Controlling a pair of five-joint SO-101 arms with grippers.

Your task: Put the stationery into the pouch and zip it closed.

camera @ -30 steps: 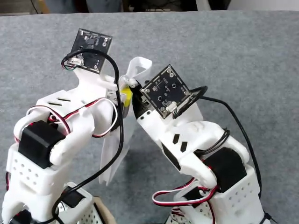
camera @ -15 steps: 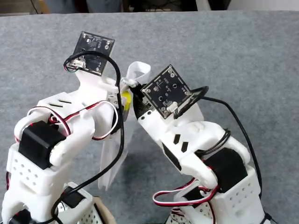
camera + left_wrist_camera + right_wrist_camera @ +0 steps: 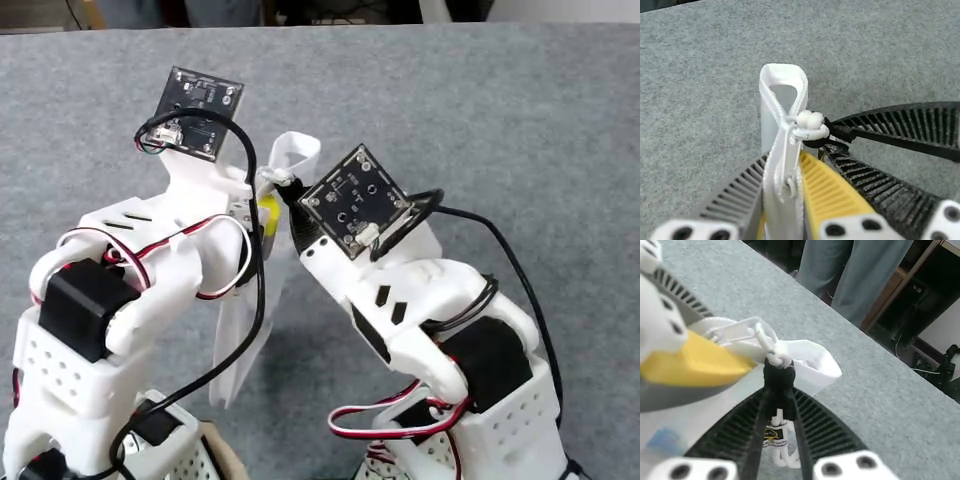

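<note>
Since a second ago, the right arm has turned a little, so its camera board now sits slightly lower in the high view. The left arm has hardly moved. The left jaws, one yellow and one grey, are clamped on the white pouch near its top edge. The pouch stands between both arms at the frame centre, over the grey desk. The black right jaws are pressed together on the zip pull, just beside the left jaws.

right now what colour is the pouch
The pouch is white, seen best in the left wrist view.
</note>
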